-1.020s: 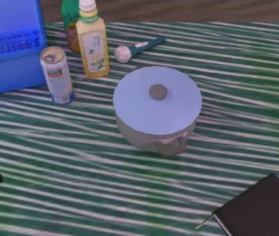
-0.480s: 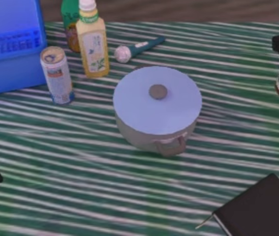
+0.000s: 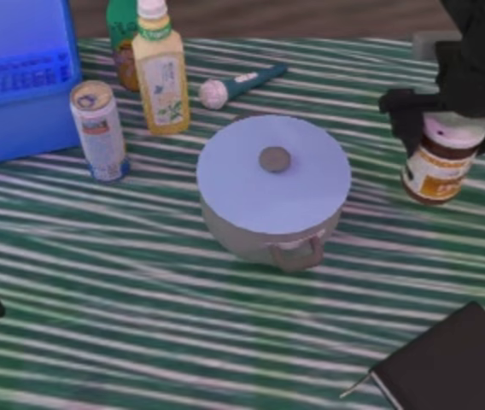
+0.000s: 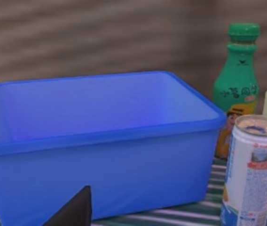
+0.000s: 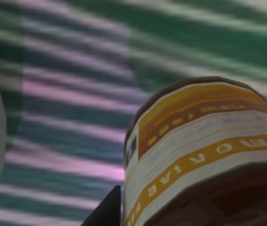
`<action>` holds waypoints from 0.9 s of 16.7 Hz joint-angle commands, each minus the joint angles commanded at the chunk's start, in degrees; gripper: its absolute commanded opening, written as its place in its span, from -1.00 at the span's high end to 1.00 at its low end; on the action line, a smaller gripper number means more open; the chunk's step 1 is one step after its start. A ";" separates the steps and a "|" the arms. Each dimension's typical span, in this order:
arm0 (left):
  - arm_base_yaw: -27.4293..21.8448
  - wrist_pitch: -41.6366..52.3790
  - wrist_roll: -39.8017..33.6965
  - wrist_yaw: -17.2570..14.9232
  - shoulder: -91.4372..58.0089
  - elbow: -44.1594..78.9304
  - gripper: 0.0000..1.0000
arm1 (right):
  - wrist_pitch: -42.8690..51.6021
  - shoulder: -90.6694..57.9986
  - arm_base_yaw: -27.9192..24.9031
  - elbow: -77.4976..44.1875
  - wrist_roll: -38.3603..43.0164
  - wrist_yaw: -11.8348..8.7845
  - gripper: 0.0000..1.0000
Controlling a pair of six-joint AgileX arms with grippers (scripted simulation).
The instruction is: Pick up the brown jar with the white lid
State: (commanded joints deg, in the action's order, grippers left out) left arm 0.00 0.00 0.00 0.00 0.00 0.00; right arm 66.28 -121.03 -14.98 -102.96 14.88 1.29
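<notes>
The small round brown jar with the white lid (image 3: 440, 162) has a cream label with an orange-brown band low down. It is at the right side of the table (image 3: 140, 290), to the right of the big grey pot with the flat pale-blue lid (image 3: 273, 190). The right pincer (image 3: 452, 115) is pinching it near the lid. The jar leans a bit. The table wears a green cloth with pale stripes. The left arm sits at the left edge; I cannot tell how its pincer stands.
</notes>
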 joint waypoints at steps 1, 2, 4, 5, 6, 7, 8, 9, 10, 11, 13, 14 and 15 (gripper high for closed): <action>0.00 0.00 0.00 0.00 0.00 0.00 -1.00 | -0.59 -0.03 -0.85 0.67 1.26 0.14 1.00; 0.00 0.00 0.00 0.00 0.00 0.00 -1.00 | -0.91 -0.03 -1.33 1.07 1.90 0.22 1.00; 0.00 0.00 0.00 0.00 0.00 0.00 -1.00 | -0.96 -0.02 -1.40 1.13 2.00 0.23 1.00; 0.00 0.00 0.00 0.00 0.00 0.00 -1.00 | -0.96 -0.02 -1.40 1.13 2.00 0.23 1.00; 0.00 0.00 0.00 0.00 0.00 0.00 -1.00 | -0.83 0.12 -1.15 1.00 2.03 0.08 1.00; 0.00 0.00 0.00 0.00 0.00 0.00 -1.00 | -1.04 0.07 -1.18 1.17 2.00 0.08 1.00; 0.00 0.00 0.00 0.00 0.00 0.00 -1.00 | -1.84 -0.14 -1.26 1.78 1.94 0.06 1.00; 0.00 0.00 0.00 0.00 0.00 0.00 -1.00 | -3.11 -0.47 -1.30 2.71 1.94 0.06 1.00; 0.00 0.00 0.00 0.00 0.00 0.00 -1.00 | -4.76 -0.90 -1.27 3.84 2.02 0.09 1.00; 0.00 0.00 0.00 0.00 0.00 0.00 -1.00 | -6.62 -1.37 -1.27 5.06 2.08 0.14 1.00; 0.00 0.00 0.00 0.00 0.00 0.00 -1.00 | -9.77 -2.32 -1.37 7.31 2.09 0.23 1.00; 0.00 0.00 0.00 0.00 0.00 0.00 -1.00 | -10.62 -2.67 -1.42 8.04 2.08 0.25 1.00; 0.00 0.00 0.00 0.00 0.00 0.00 -1.00 | -10.88 -2.80 -1.44 8.28 2.07 0.26 1.00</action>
State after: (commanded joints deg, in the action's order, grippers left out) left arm 0.00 0.00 0.00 0.00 0.00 0.00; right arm 55.40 -123.83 -16.42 -94.68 16.95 1.55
